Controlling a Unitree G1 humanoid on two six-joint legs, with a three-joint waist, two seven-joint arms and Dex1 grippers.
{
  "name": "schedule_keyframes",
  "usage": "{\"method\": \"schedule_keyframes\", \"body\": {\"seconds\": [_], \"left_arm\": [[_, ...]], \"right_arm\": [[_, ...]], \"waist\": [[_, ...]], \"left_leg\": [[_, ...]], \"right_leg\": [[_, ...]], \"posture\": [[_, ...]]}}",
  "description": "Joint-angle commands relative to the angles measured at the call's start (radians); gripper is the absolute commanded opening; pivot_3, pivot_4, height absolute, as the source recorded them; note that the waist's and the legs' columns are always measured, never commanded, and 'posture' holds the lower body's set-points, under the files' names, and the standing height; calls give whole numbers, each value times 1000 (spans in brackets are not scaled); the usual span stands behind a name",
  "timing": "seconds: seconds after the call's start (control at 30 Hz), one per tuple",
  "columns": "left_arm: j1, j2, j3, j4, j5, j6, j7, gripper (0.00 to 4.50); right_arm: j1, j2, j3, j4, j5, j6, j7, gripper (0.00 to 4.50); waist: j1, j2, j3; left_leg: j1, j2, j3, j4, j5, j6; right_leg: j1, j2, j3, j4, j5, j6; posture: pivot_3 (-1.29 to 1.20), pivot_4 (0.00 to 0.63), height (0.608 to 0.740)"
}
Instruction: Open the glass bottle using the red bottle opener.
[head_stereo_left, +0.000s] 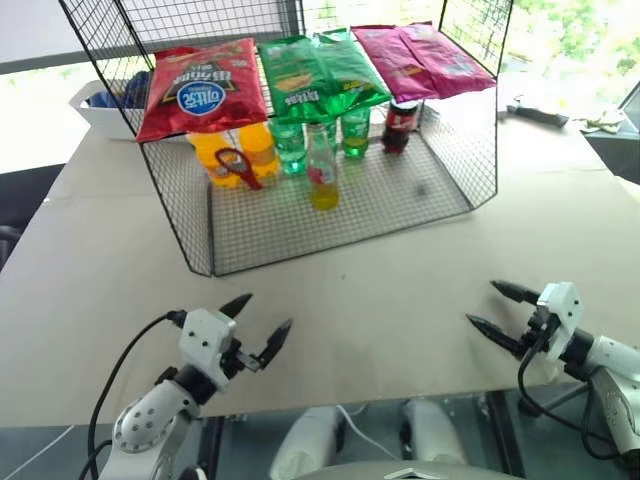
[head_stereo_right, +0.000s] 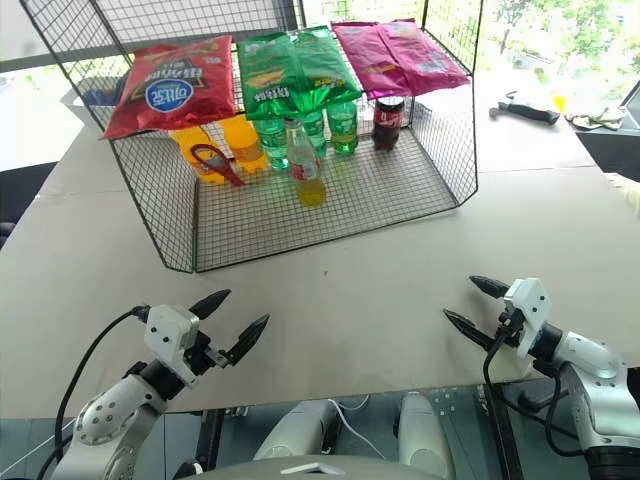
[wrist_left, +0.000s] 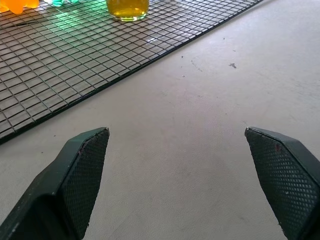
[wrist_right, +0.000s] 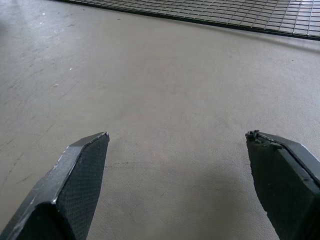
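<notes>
Left gripper (head_stereo_left: 262, 317): jaws spread wide, nothing between them, black fingers (wrist_left: 82, 170) pointing forward and slightly inward toward the robot's right. Left arm enters from the lower left, with a black cable looping off the wrist. Right gripper (head_stereo_left: 490, 309): jaws likewise wide apart and empty, fingers (wrist_right: 80, 175) pointing inward toward the robot's left. Both grippers sit low and well apart from each other.
</notes>
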Motion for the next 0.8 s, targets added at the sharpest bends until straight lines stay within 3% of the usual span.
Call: {"method": "schedule_keyframes", "body": {"seconds": [0.03, 0.8], "left_arm": [[5, 8, 25, -31, -22, -22, -9, 4500], [-11, -6, 30, -33, -52, -14, -2, 4500]], "right_arm": [[4, -3, -28, -26, 19, -22, 5, 4411], [-18, 6, -12, -27, 22, -45, 24, 4411]], "waist": [[0, 0, 0], [0, 0, -1]], "left_leg": [[0, 0, 0, 0, 0, 0], [1, 0, 5, 12, 0, 0]], "right_leg": [[0, 0, 0, 0, 0, 0], [0, 0, 3, 14, 0, 0]], "posture": [[0, 150, 740], [0, 150, 740]]}}
